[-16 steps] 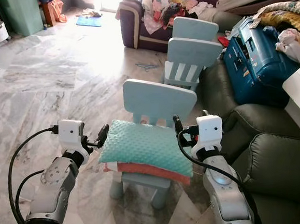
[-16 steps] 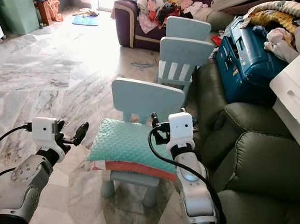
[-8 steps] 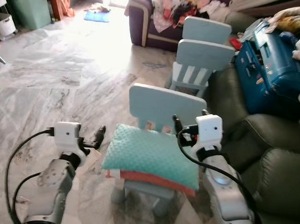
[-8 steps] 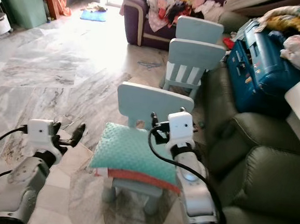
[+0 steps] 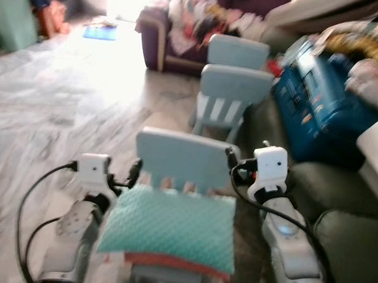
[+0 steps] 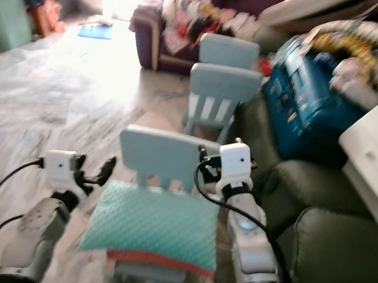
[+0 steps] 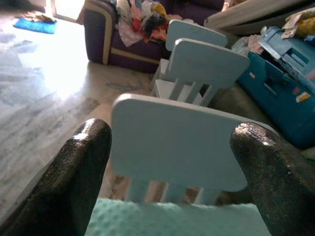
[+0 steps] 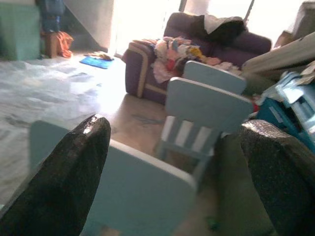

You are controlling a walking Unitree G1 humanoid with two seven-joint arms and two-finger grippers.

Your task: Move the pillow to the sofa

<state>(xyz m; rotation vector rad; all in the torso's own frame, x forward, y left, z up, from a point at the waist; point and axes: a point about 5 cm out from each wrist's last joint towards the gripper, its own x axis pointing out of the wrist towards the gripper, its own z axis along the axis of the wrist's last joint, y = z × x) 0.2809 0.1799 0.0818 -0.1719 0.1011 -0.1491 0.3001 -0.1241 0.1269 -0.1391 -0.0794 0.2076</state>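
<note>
Teal pillow [image 5: 172,229] sat untouched on the small chair [image 5: 186,159], nowhere near the sofa [image 5: 339,232] yet. I had the left gripper [image 5: 133,172] and right gripper [image 5: 230,159] flanking that chair, fingers spread wide, holding nothing.

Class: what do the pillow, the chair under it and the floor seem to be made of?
Pillow: soft teal fabric, dotted bumpy surface. Chair: probably moulded plastic, smooth matte pale blue. Floor: polished stone, likely marble, with grey veins and glare.
</note>
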